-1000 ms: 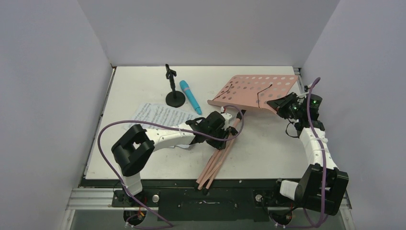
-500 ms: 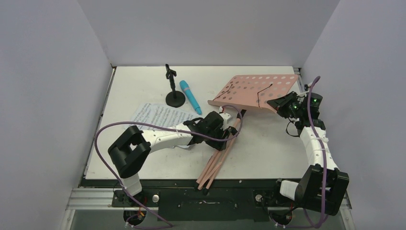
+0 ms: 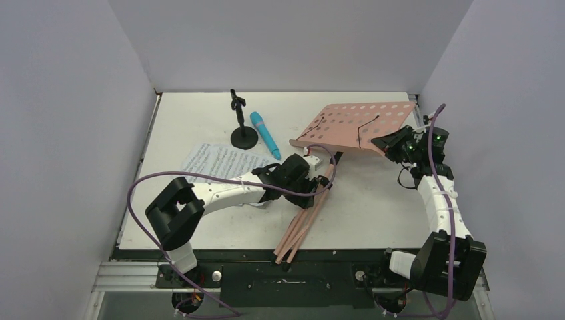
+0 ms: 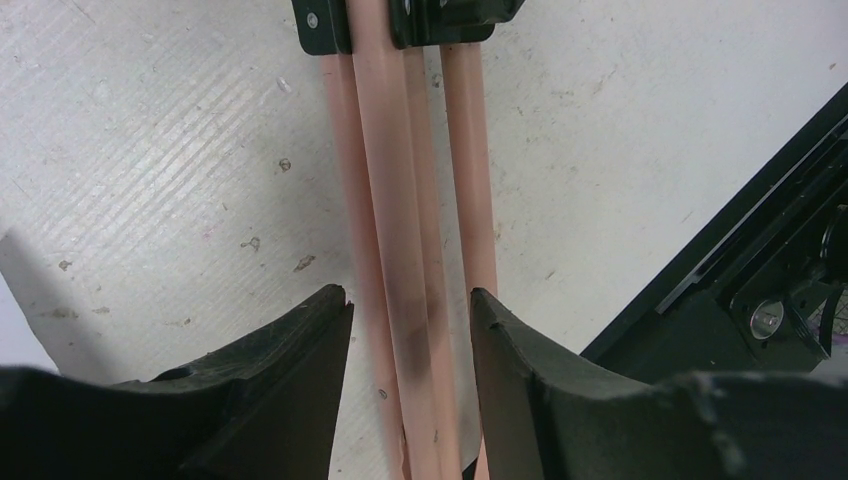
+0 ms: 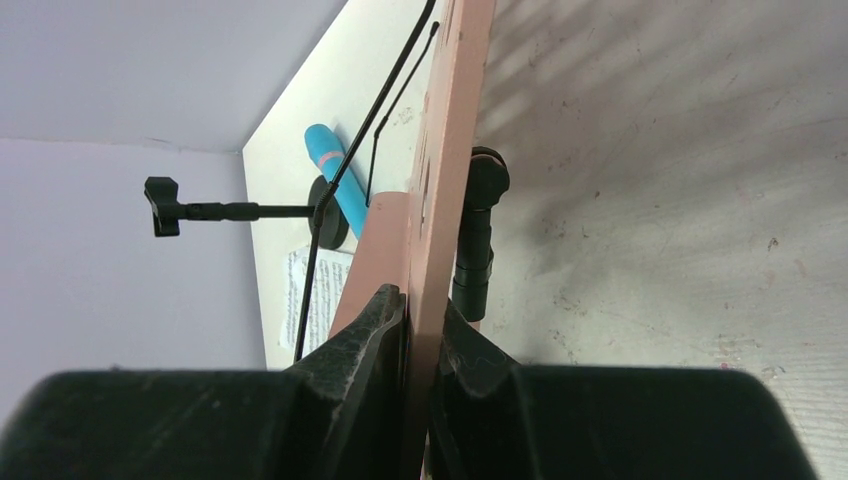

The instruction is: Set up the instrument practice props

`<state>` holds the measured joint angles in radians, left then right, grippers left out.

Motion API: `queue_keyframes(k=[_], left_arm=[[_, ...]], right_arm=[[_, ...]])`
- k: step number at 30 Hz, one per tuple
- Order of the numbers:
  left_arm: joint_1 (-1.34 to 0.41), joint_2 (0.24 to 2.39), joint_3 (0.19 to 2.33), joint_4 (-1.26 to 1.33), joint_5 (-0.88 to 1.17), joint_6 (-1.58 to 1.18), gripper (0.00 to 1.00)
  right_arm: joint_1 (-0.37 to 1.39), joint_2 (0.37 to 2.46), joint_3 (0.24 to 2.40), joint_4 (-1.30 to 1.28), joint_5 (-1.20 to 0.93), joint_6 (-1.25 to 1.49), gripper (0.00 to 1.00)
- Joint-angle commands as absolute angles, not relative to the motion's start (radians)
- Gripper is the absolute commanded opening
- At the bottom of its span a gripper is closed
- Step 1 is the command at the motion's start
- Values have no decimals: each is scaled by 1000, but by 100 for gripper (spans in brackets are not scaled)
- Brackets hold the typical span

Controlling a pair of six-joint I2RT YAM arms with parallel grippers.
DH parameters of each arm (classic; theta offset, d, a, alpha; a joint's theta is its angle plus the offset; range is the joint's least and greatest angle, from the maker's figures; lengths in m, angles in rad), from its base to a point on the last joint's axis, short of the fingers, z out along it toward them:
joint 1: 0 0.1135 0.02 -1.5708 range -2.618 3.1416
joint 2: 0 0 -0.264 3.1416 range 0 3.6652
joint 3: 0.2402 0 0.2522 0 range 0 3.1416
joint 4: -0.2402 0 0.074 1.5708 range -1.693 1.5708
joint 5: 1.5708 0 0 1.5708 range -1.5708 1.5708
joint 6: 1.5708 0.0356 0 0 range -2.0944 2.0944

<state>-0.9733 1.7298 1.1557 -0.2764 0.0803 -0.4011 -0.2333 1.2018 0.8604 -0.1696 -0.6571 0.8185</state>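
Observation:
The pink music stand lies on its side. Its perforated plate (image 3: 353, 125) is tilted up at the back right. My right gripper (image 3: 392, 143) is shut on the plate's right edge (image 5: 450, 150), which sits pinched between the fingers of my right gripper (image 5: 422, 312). The folded tripod legs (image 3: 303, 223) point toward the front rail. My left gripper (image 3: 310, 188) hangs low over them, open, and in the wrist view my left gripper (image 4: 410, 312) has the pink tubes (image 4: 400, 200) running between its fingers. The blue microphone (image 3: 265, 135) lies beside the black mic stand (image 3: 241, 127). Sheet-music pages (image 3: 223, 160) lie flat, partly under my left arm.
Grey enclosure walls close the left, back and right sides. The black front rail (image 3: 286, 257) runs along the near table edge just past the leg tips, also seen as the rail (image 4: 760, 260). A purple cable (image 3: 153, 177) loops off my left arm.
My right gripper has lifted the plate's right edge slightly. My left arm's elbow has swung a little left while its gripper stays over the legs.

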Motion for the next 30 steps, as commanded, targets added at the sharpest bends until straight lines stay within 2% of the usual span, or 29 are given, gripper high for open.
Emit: queue_keyframes(k=[1,13,22,30], left_arm=[[-972,1734,1162,-233,90,-408,44],[-971,1759,1176,-226,100,-400,39],[-971,1748,1182,-219,108,-399,0],[-962,1715,1175,-197,102,-403,0]], right_arm=[[-221,1137,947,-91,-678,737,5],[-212,1134,977,-107,-680,737,5],[-206,1130,1018,-118,-678,743,5],[-193,1103,1127,-105,-690,800,5]])
